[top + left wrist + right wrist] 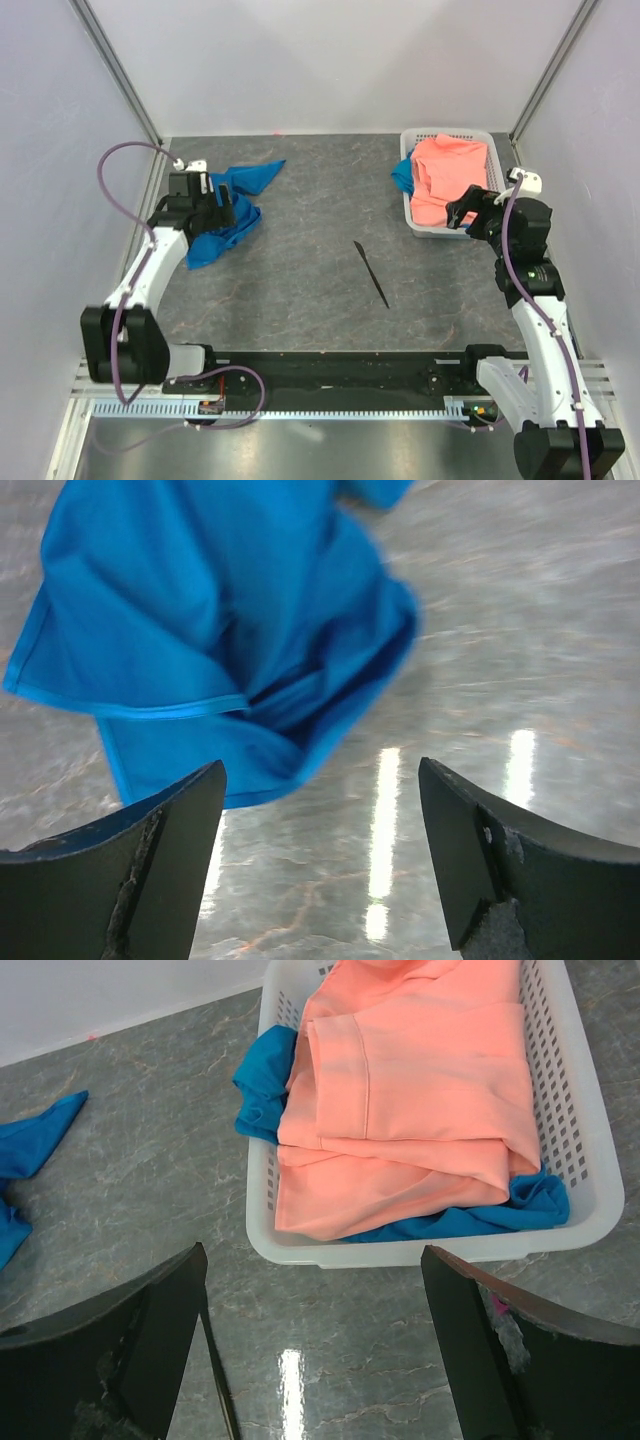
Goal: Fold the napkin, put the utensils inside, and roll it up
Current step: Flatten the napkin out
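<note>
Both arms seen bent at the elbow. Left tool (pixel 320 775) held low over desk (pixel 300 210), spread wide, gripping nothing, crumpled napkin (pixel 200 610) just ahead of it. Right tool (pixel 315 1260) raised, equally wide, empty, aimed at basket (pixel 590 1170); black knife (pixel 371 273) lying left of it, well apart from napkin.

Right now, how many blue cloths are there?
2. The napkin is crumpled on the left; another blue cloth peeks from under the pink cloth in the basket. More may be hidden.
</note>
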